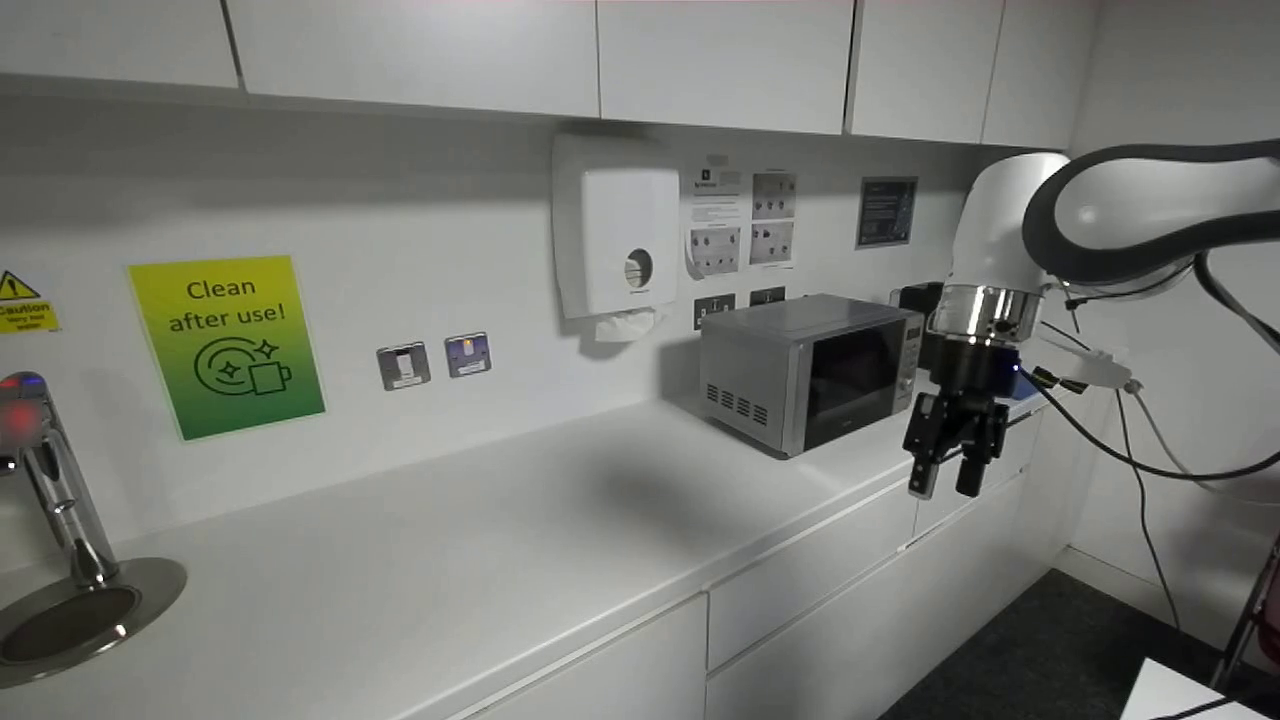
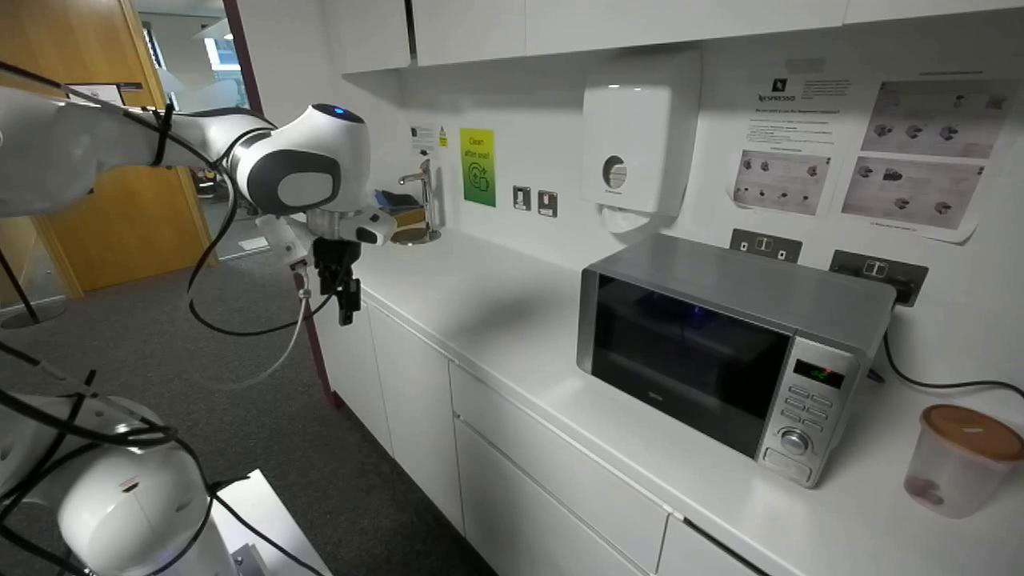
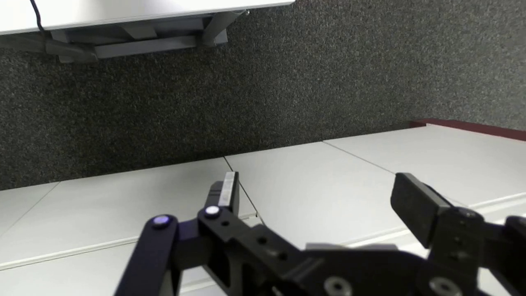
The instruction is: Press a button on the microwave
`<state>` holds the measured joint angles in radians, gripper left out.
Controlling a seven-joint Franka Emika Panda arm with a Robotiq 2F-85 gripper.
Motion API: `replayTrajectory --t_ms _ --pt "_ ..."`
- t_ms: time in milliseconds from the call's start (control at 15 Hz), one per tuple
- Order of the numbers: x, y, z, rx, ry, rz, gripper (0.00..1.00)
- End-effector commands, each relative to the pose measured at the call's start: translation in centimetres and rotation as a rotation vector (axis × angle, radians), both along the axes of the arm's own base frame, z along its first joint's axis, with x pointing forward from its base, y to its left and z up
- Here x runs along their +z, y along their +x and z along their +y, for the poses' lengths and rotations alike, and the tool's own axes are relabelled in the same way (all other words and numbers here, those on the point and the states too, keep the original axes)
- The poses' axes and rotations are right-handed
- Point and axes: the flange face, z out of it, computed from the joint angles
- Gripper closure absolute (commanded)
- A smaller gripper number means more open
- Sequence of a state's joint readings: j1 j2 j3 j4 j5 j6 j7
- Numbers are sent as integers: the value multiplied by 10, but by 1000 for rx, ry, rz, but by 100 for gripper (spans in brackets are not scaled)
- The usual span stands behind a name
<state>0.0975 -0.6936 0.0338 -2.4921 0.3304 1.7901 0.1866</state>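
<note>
The microwave (image 1: pixel 752 375) is a silver-grey box on the white counter, and it also shows in an exterior view (image 2: pixel 680 352) with its dark door facing the robot. Its control strip (image 2: pixel 808 412) at the door's right end has a lit display, several small buttons (image 2: pixel 806 406) and a round knob (image 2: pixel 794 442). My gripper (image 1: pixel 944 484) points down in the air off the counter's front edge, apart from the microwave, as an exterior view (image 2: pixel 348 308) also shows. In the wrist view my gripper (image 3: pixel 317 179) is open and empty, fingers wide apart. The microwave is out of the wrist view.
The white counter (image 2: pixel 512 308) runs along the wall under cupboards. A lidded plastic tub (image 2: pixel 960 460) stands right of the microwave. A white dispenser (image 2: pixel 640 136) hangs above. A tap (image 1: pixel 70 490) stands at the far end. Cables (image 2: pixel 232 328) hang from the arm.
</note>
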Motion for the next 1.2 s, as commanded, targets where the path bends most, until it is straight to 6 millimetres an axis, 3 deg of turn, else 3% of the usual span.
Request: replayTrajectory --t_ms 0,400,533,667,733,1133 --pt "21 26 -31 -149 81 -99 0" --pt "57 61 -162 -459 159 -228 0" --pt "68 72 -197 -570 187 -238 0" --pt "74 84 -207 -659 249 -212 0" --pt "65 63 -201 -578 203 -227 0" --pt "63 68 -200 -580 203 -218 0"
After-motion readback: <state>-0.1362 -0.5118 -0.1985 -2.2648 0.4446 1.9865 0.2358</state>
